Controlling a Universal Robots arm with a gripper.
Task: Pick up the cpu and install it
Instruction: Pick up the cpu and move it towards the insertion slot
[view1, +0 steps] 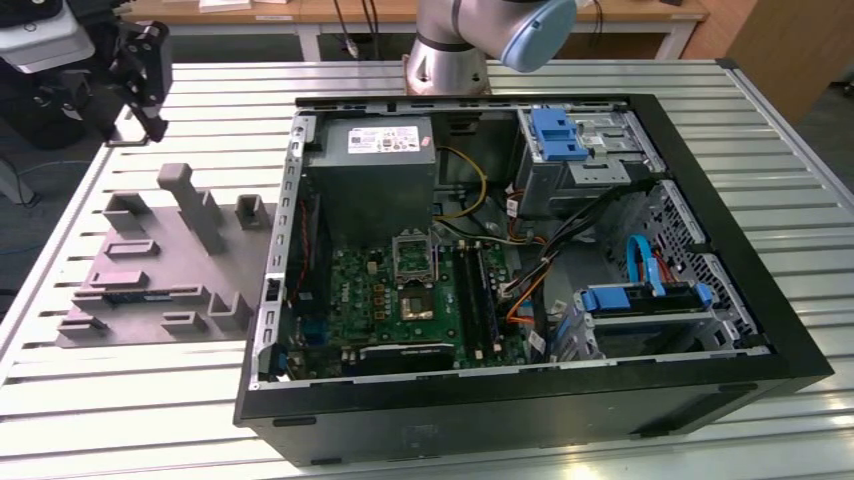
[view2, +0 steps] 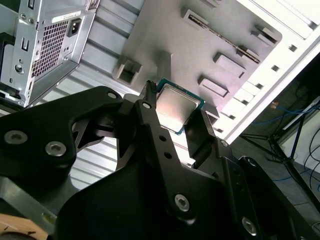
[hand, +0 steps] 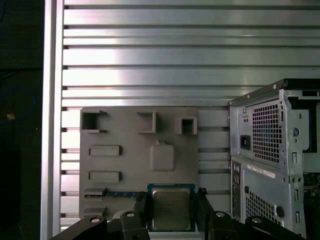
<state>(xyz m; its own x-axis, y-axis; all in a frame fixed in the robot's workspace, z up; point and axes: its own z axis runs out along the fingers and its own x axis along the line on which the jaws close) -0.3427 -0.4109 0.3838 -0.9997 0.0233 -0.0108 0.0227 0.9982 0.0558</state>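
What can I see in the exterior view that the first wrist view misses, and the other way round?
Exterior view: the open inside of the computer case, with its green motherboard, power supply and blue drive brackets, plus the arm's base. First wrist view: the cpu gripped between the two fingers, and the case's vented back panel. Both: the grey tray, the case and the slatted metal table.

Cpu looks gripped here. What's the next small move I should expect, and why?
Probably a carry sideways toward the open computer case. The gripper is shut on the cpu, which hangs clear above the grey tray, so the pick looks done, while the motherboard inside the case lies off to one side.
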